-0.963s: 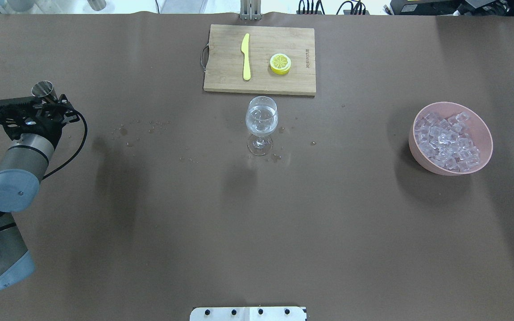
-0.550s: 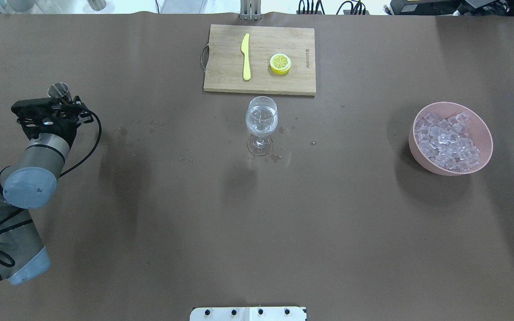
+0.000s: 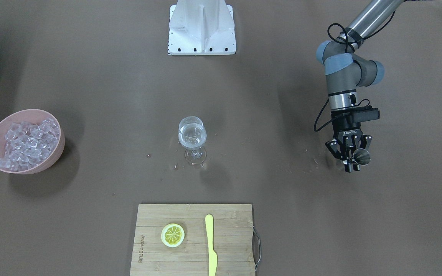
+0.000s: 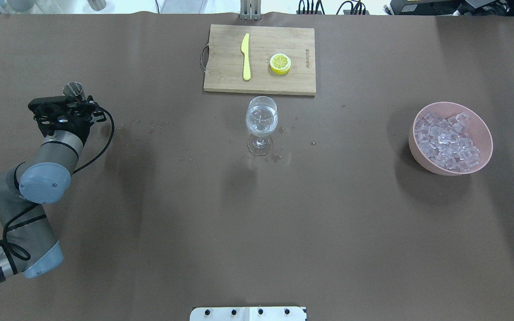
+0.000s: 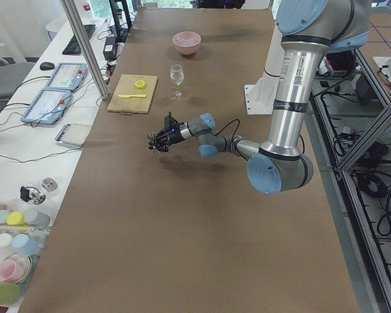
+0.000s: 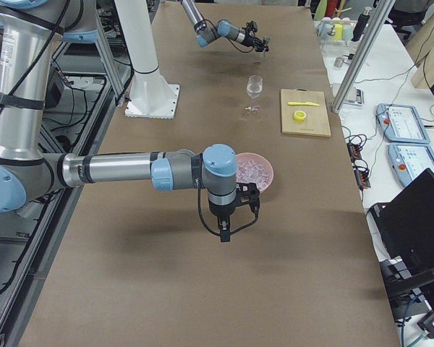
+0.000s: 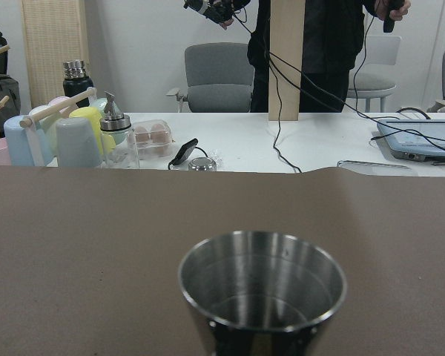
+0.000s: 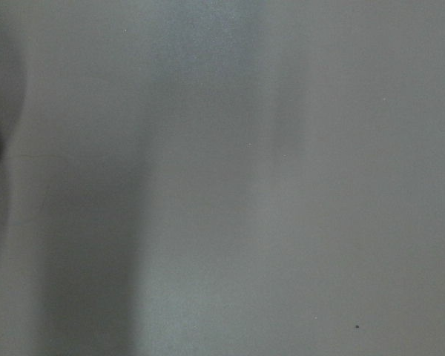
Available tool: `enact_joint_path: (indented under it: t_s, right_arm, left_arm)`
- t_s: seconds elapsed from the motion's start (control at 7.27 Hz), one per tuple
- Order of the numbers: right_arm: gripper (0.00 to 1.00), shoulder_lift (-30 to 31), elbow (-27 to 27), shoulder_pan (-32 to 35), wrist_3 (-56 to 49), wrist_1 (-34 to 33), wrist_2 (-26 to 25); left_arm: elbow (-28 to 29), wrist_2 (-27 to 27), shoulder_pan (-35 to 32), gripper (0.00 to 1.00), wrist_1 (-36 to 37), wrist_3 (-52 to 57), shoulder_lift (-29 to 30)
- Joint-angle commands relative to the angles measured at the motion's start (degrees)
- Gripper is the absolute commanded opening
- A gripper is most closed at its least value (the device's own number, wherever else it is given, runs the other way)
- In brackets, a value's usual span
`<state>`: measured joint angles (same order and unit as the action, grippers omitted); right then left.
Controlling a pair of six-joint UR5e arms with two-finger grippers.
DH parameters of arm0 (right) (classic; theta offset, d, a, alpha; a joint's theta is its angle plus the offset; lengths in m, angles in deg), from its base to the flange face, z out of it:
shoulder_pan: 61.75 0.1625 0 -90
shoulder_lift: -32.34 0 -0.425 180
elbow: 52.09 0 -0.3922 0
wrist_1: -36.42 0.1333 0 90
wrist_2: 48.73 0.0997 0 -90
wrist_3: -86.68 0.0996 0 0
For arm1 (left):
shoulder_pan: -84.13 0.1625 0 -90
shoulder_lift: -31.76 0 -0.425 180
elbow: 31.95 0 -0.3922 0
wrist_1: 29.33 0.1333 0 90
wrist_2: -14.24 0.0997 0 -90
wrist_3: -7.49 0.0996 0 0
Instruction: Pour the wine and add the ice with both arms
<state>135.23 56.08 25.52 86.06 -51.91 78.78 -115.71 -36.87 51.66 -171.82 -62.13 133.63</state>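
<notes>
A stemmed wine glass (image 4: 261,118) (image 3: 192,136) stands mid-table with clear wine in its bowl. The ice (image 4: 446,140) (image 3: 25,142) lies heaped in a pink bowl (image 4: 412,149) at the robot's right. My left gripper (image 4: 72,101) (image 3: 353,160) is over the table's left part, shut on an upright small steel cup (image 4: 74,88) (image 3: 361,156) (image 7: 262,285); I see no liquid in it. My right gripper (image 6: 225,233) appears only in the exterior right view, pointing down near the pink bowl (image 6: 254,168); I cannot tell its state.
A wooden cutting board (image 4: 279,84) lies beyond the glass, carrying a yellow knife (image 4: 246,55) and a lemon slice (image 4: 280,63). Water drops (image 4: 152,127) spot the table between cup and glass. The white base (image 3: 202,27) stands at the robot's edge.
My left arm has carried the steel cup to the right, toward the wine glass. Glass, bowl and board have not moved.
</notes>
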Motion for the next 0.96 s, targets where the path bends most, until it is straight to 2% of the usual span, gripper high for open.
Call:
enact_joint_path:
  t_s: [0.0,0.28,0.41,0.55,0.83]
  right_arm:
    - [1.0,-0.1,-0.1,0.0,0.0,0.0,0.0]
    - [1.0,-0.2,-0.1,0.0,0.0,0.0,-0.1]
    - [1.0,-0.2,-0.1,0.0,0.0,0.0,-0.1]
    - [1.0,-0.2,0.0,0.0,0.0,0.0,-0.1]
    - [1.0,-0.2,0.0,0.0,0.0,0.0,0.0]
  left_arm:
    - [1.1,-1.0,0.0,0.0,0.0,0.1,0.6]
    - [1.7,-1.0,0.0,0.0,0.0,0.8,1.1]
    - [1.8,-1.0,0.0,0.0,-1.4,6.0,1.2]
    - [2.5,-1.1,-0.1,0.11,-6.6,10.3,1.1]
    - [3.6,-2.5,-0.2,0.49,-9.9,14.7,1.0]
